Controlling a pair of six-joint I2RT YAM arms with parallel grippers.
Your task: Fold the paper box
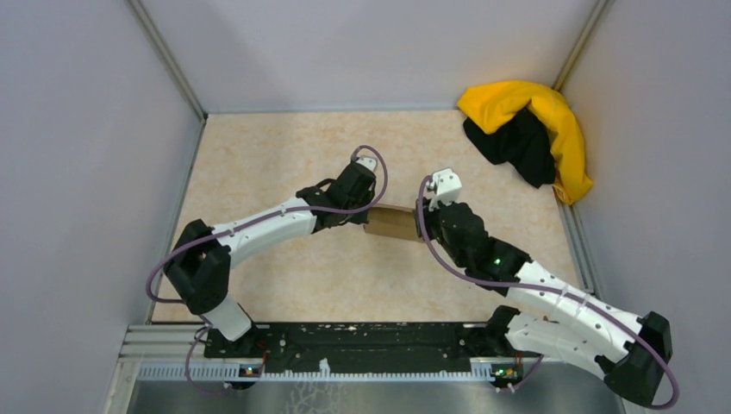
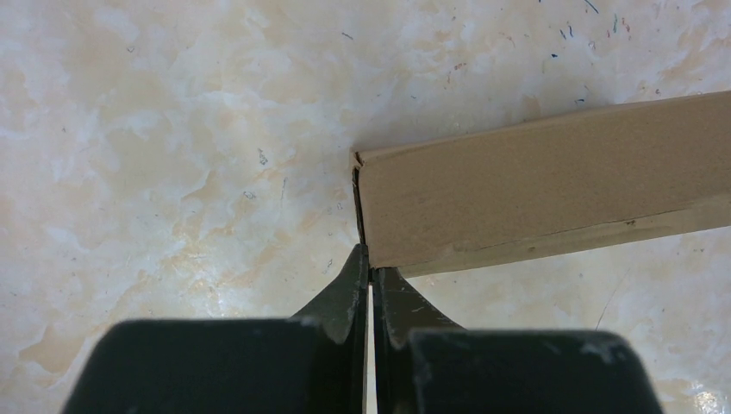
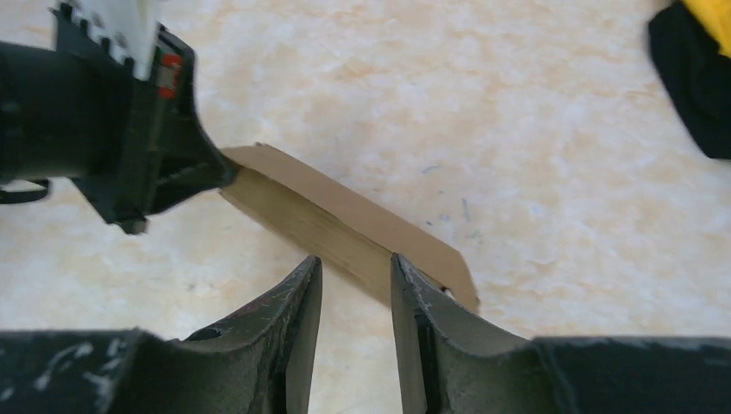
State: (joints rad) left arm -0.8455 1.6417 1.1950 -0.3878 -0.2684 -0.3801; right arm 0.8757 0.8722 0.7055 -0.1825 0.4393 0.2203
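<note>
The paper box (image 1: 392, 223) is a small, flat brown cardboard box in the middle of the table, between my two arms. In the left wrist view its long side wall (image 2: 534, 190) runs off to the right. My left gripper (image 2: 371, 269) is shut, and its tips pinch the box's left end edge. The right wrist view shows that same grip (image 3: 194, 172) at the far end of the box (image 3: 345, 228). My right gripper (image 3: 355, 263) stands open at the box's right end, its tips just short of the side wall and holding nothing.
A yellow-and-black cloth heap (image 1: 530, 134) lies in the back right corner, and its edge (image 3: 694, 78) shows in the right wrist view. Grey walls close in the beige marbled tabletop (image 1: 276, 164) on three sides.
</note>
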